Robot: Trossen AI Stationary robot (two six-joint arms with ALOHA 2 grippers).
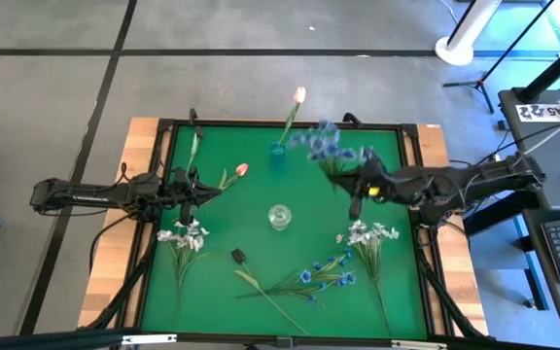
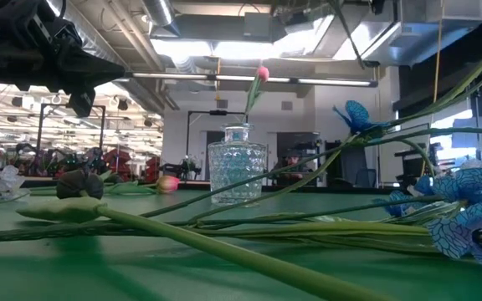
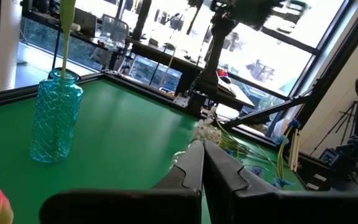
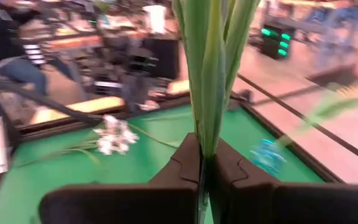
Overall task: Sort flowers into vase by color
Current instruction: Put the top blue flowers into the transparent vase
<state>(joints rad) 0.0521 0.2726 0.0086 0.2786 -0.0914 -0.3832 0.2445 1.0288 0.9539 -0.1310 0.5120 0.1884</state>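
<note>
Two grippers are closed: right gripper (image 1: 355, 197) pinches the blue spray (image 1: 327, 143) stems beside the blue vase (image 1: 278, 151), seemingly for insertion; left gripper (image 1: 202, 191) holds nothing.

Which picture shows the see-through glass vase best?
The low view: the clear vase stands whole in the middle, with its cut pattern. The high view shows only its round top. Neither wrist view shows it whole.

Bright ceiling lights (image 2: 249, 46) glare in the low view. The right wrist view is blurry. Close stems (image 2: 224, 242) look fuzzy.
</note>
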